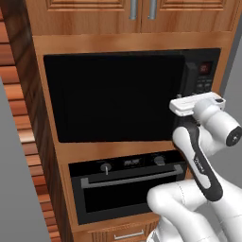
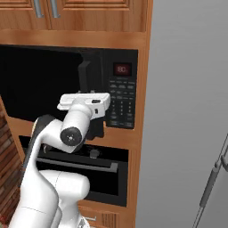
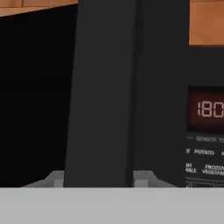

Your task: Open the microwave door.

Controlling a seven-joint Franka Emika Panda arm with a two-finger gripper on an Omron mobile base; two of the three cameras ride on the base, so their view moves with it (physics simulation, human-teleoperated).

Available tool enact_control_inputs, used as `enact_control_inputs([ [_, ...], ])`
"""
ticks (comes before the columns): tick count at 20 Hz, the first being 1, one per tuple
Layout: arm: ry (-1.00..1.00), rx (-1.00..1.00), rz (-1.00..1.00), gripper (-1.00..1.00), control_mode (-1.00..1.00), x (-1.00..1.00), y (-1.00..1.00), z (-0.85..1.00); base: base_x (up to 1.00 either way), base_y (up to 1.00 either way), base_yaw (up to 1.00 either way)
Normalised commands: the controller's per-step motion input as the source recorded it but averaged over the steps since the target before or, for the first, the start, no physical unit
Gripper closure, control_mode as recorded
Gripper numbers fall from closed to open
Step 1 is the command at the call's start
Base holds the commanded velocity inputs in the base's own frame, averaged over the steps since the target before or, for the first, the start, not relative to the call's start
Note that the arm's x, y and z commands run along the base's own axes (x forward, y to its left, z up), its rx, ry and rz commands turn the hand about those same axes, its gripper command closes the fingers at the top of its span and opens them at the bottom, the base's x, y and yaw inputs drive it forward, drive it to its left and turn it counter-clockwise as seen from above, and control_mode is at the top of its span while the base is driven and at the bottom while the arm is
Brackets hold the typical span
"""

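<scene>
so far the microwave door [image 1: 113,97] looks slightly ajar to me, no longer flush in its wooden cabinet recess above the oven [image 1: 130,186], so the opening itself has begun but is mostly still to do. what seems done is the approach: my gripper [image 3: 98,178] sits right at the vertical bar handle [image 3: 103,92] on the door's right edge, with one grey fingertip [image 3: 56,178] showing on each side of the bar in the hand view. the jaws straddle the handle, but i cannot tell whether they are clamped on it or just loosely around it. from the base views the hand [image 2: 85,101] is level with the lower half of the handle, just left of the control panel [image 2: 121,95].

what's left, as i judge it, is confirming the grip and pulling the door outward on its left hinge.

readable writing: the red display [image 3: 209,109] shows "180" in the hand view, and below it i can make out "sensor", "potato" and "frozen vegetable", partly cut off.
</scene>
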Motion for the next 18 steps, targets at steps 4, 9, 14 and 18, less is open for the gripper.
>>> enact_control_inputs([
  [4, -0.02, 0.0, 0.0, 1.0, -1.0, -1.0, 0.0, 0.34, 0.0, 0.0, 0.0],
  [9, -0.01, 0.0, 0.0, 1.0, -1.0, -1.0, 0.0, 0.46, 0.0, 0.0, 0.0],
  [14, -0.01, 0.0, 0.0, -1.0, -1.0, -1.0, 0.0, 0.38, 0.0, 0.0, 0.0],
  [18, -0.09, 0.01, 0.0, -1.0, -1.0, -1.0, -0.18, 0.17, 0.0, 0.0, 0.0],
])
